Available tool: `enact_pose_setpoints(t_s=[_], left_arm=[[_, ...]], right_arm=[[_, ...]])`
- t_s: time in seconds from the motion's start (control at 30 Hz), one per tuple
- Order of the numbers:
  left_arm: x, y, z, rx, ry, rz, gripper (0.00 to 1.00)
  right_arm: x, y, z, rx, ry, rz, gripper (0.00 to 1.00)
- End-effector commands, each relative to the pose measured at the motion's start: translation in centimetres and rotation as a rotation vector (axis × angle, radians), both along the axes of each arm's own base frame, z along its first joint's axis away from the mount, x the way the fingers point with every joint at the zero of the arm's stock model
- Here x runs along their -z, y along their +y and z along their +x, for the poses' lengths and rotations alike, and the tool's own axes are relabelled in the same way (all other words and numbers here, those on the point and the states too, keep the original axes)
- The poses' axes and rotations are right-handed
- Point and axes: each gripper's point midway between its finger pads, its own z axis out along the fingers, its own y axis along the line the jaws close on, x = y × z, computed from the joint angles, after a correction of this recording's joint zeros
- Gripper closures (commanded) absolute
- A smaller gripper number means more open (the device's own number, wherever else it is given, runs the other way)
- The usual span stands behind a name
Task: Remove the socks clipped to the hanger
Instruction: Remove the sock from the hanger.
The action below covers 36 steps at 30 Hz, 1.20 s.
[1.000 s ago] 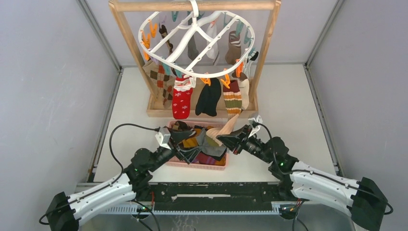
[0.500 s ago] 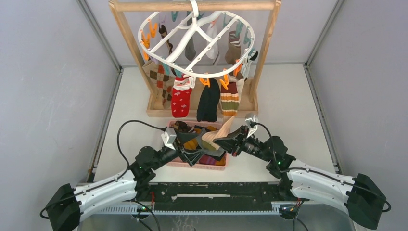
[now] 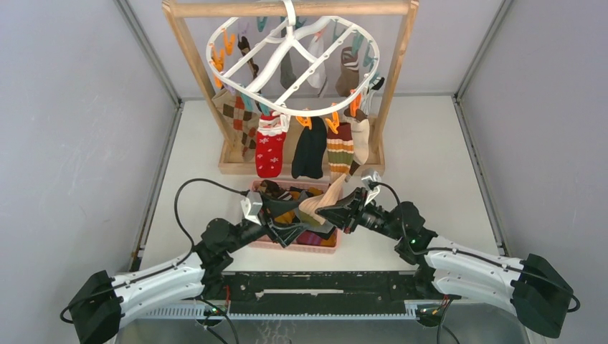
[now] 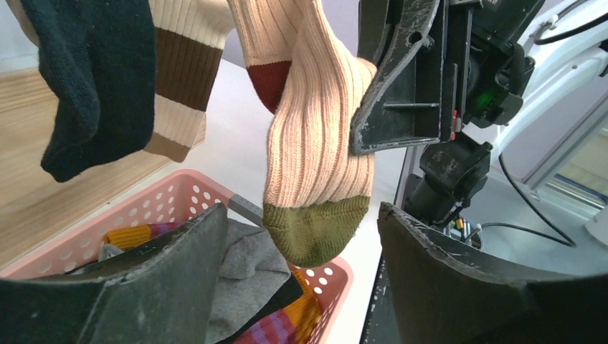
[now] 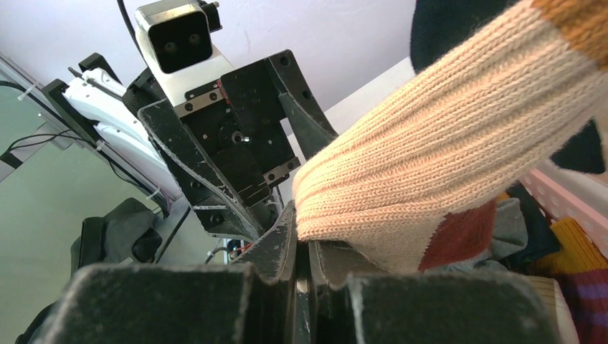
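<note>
My right end effector (image 3: 337,210) is closed on the beige ribbed sock with the olive toe (image 4: 315,143). The sock stretches from the white plastic ring hanger (image 3: 290,36) down over the pink plastic basket (image 4: 179,197) and seems not yet free of its clip. My left end effector (image 4: 301,222) is open, with 1 finger on each side of the toe. Next I think my left end effector closes on the toe and my right one lets go, then a drop into the basket.
</note>
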Motion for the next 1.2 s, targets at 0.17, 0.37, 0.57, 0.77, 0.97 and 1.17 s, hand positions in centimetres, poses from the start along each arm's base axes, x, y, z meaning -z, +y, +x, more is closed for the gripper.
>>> enact_pose_setpoints(t_s=[0.17, 0.37, 0.57, 0.77, 0.97, 1.17], left_arm=[[-3.0, -1.1, -0.7, 0.058, -0.054, -0.051, 0.37], [-3.2, -1.0, -0.8, 0.062, -0.06, -0.056, 0.62], [-3.5, -1.1, -0.9, 0.068, -0.061, -0.056, 0.78], [-3.6, -1.1, -0.6, 0.052, -0.053, -0.051, 1.0], [-3.4, -0.4, 0.6, -0.028, -0.04, -0.026, 1.0], [-3.3, 0.1, 1.8, -0.102, -0.026, 0.009, 1.0]], right_arm=[[-3.0, 0.3, 0.3, -0.003, -0.051, 0.072, 0.9], [-2.8, 0.3, 0.6, 0.006, -0.048, 0.064, 0.89], [-2.5, 0.4, 0.7, 0.009, -0.042, 0.057, 0.89], [-2.3, 0.5, 1.0, 0.023, -0.037, 0.042, 0.88], [-1.4, 0.2, 1.7, 0.06, -0.025, -0.001, 0.76], [-0.2, -0.5, 2.8, 0.138, -0.005, -0.052, 0.55]])
